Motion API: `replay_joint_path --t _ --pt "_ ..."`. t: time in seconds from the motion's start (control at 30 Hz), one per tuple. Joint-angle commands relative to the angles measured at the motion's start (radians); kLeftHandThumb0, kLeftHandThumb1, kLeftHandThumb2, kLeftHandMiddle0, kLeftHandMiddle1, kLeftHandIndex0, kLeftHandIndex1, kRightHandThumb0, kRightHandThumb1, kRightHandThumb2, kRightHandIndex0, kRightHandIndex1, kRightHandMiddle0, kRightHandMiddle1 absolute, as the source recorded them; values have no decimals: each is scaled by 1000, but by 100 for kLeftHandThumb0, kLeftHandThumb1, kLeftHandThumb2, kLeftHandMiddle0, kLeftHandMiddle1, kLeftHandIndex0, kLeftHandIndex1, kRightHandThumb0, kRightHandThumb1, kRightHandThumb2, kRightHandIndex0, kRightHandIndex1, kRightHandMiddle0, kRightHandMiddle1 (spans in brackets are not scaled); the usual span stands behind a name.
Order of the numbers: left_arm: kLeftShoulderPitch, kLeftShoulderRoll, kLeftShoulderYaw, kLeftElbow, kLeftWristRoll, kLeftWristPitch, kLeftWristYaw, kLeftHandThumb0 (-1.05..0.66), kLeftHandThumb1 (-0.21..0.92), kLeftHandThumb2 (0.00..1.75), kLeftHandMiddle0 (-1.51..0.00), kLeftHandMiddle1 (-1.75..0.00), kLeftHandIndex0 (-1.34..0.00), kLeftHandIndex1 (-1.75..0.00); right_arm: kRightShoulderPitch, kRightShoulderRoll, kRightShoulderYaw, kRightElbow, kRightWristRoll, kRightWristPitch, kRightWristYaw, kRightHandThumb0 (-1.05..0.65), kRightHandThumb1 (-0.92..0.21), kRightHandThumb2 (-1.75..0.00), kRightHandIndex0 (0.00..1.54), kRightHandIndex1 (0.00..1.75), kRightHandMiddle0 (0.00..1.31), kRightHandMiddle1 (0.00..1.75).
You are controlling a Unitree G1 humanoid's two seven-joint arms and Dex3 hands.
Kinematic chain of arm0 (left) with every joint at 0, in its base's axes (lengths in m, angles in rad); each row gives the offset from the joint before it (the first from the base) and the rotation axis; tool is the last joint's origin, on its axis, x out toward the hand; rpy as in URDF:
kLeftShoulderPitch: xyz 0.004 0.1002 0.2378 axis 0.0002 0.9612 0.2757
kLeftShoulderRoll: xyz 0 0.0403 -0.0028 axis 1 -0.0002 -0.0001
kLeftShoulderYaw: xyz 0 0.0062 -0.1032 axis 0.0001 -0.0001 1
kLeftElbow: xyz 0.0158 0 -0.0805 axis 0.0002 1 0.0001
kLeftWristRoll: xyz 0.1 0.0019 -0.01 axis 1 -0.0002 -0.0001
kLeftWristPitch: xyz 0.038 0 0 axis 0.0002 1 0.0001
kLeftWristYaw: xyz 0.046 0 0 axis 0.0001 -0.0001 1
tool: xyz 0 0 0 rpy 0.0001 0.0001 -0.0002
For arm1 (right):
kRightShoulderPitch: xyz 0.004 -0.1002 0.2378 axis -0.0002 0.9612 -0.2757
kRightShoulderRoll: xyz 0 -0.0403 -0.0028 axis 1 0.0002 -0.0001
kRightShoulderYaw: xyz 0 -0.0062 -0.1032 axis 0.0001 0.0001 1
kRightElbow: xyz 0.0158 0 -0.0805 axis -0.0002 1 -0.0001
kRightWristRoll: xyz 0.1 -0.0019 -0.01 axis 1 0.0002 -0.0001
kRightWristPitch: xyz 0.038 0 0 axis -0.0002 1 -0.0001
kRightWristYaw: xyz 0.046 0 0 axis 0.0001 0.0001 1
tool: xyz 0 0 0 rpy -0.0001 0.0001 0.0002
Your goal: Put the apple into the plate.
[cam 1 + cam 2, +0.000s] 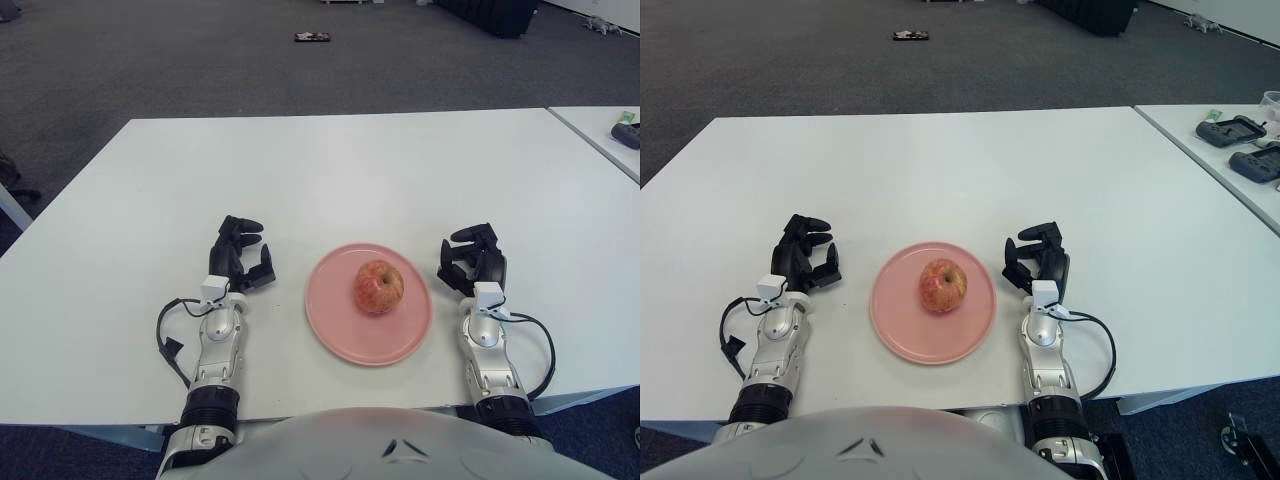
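While one apple [379, 286] sits on one plate [340, 330], each robot hand, left [241, 257] and right [472, 262], curls loosely, empty.

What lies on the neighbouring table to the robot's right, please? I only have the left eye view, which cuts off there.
Observer: The right eye view shows two dark handheld devices on the side table: the farther device and the nearer device.
Operator: Thank you. Is there anything on the floor below that corner?
Observer: Yes, a dark wheeled object stands on the carpet there; I cannot tell what it is.
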Motion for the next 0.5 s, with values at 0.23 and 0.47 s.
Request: replay_joint_path --t 0.23,0.47 --pt "41 -2 0 33 -8 35 -8 -1 19 148 -69 -175 -48 -174 25 15 -4 -32 0 34 12 -39 -63 -93 62 144 37 175" --pt "42 -4 2 29 -13 36 -10 -1 21 146 -68 -175 -47 -174 28 17 -6 -44 4 42 27 -39 -63 -94 62 144 38 175"
